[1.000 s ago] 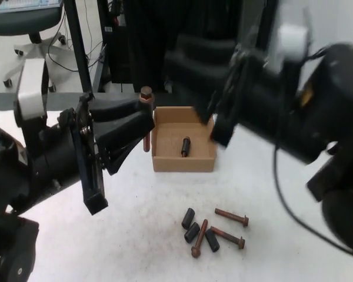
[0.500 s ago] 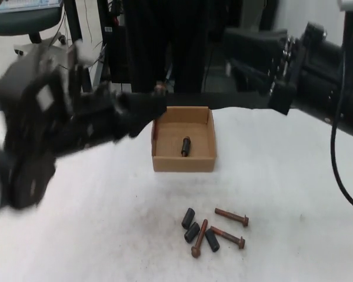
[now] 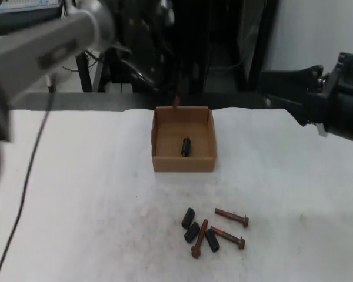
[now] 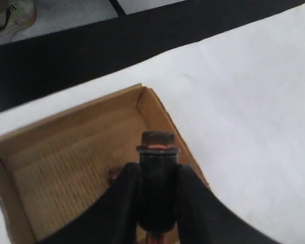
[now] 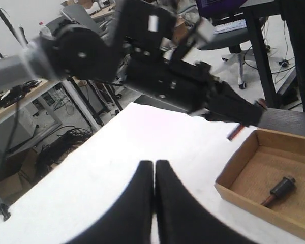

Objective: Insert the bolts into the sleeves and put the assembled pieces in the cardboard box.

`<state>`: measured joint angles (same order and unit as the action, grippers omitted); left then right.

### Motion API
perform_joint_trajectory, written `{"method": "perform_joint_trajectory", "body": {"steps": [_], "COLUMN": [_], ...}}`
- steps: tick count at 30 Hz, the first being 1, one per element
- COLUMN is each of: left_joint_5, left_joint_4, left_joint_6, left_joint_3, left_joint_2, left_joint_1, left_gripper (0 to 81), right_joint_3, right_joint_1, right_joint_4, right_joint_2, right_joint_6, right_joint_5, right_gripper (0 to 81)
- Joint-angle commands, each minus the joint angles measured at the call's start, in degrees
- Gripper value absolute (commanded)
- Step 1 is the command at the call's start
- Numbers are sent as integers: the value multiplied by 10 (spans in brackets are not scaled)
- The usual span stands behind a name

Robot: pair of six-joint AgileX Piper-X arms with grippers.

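Observation:
My left gripper [image 4: 156, 179] is shut on an assembled piece [image 4: 157, 152], a rusty bolt in a black sleeve, held upright above the cardboard box [image 4: 157, 109]. In the high view this piece [image 3: 176, 101] hangs over the box's far rim [image 3: 182, 108]. Another assembled piece [image 3: 185, 146] lies inside the box. My right gripper [image 5: 154, 164] is shut with nothing in it, off to the right of the box [image 5: 240, 158] and well above the bench. Loose bolts [image 3: 232, 217] and black sleeves [image 3: 188, 217] lie in a cluster at the front of the bench.
The white bench cover [image 3: 76, 194] stretches bare to the left and right of the box. A black strip [image 3: 94, 101] runs along the bench's far edge. Behind it stand dark frame posts [image 3: 256, 47] and an office chair [image 3: 23, 23].
The left arm swung from the near left up and back, carrying the assembled piece to above the box's far rim. The right arm drew back to the right edge.

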<state>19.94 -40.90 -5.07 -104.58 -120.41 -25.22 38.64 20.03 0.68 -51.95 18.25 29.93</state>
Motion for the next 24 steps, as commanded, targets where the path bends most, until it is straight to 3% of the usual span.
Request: {"method": "perform_joint_trajectory", "body": {"steps": [1,10,14,24], "left_joint_5": [-2,-18,-74,-77], "left_joint_4": [-52,-58,-55,-55], "left_joint_6": [4,1,34,56], "left_joint_3": [-57,-95,-95,-96], "left_joint_2": [-52,-128,-130,-130], "left_joint_1": [-12,-25,-24,-23], "left_gripper": [3,3,3,1], "right_joint_3": [3,3,3,3], "right_joint_1": [-2,-2,-2,-2], "right_joint_4": [1,6,8,46], "right_joint_2": [4,33,45,53], "right_joint_6": [-3,-3,-3,-3], "right_joint_5": [-1,-1,-1,9], "right_gripper": [8,8,8,8]}}
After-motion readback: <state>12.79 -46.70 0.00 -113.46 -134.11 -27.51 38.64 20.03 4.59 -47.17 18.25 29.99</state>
